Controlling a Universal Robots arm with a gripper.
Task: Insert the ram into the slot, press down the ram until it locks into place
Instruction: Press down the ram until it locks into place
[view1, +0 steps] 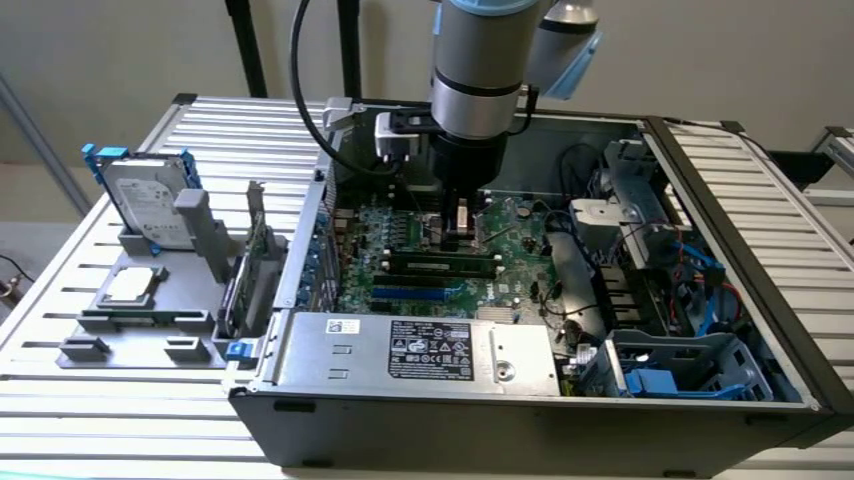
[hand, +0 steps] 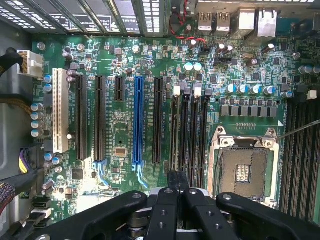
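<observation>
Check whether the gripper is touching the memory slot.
Cannot tell. In the exterior view the gripper hangs right above the slot, hiding any gap.

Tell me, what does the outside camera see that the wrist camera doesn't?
Exterior view: the whole case, the hard drive standing on the table beside it, the power supply, and the arm reaching down.
Wrist view: the white socket and the rear ports, seen close up.
Both: the motherboard, the blue socket, and the gripper above the board.
</observation>
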